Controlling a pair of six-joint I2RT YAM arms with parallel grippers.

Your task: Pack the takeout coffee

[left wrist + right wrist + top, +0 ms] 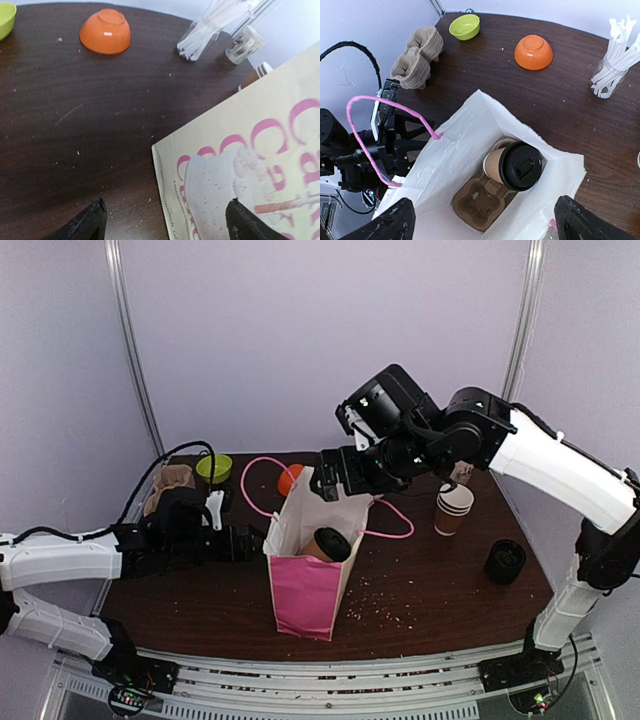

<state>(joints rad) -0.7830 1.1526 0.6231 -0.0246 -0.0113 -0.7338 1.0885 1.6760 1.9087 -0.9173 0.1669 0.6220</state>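
Top view: takeout coffee (328,543) sat inside paper bag (305,595), leaning. Right tool (335,475) hung over bag mouth; left tool (250,540) beside bag's left side.
Left wrist: fingers (92,222) spread wide, gripping nothing; bag face just beside.
Right wrist: fingers (395,220) wide apart, empty; cup lid-up on cup carrier (480,200) at bag bottom.
Risk: cup looked tilted, maybe not seated, so bumping bag could tip it and leak. Pink handle (436,134) lay near left arm; a snag could drag bag.

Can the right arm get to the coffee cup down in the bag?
Probably yes. The right pincer hangs open right above the open mouth of the bag, and the coffee cup stands inside with nothing over it.
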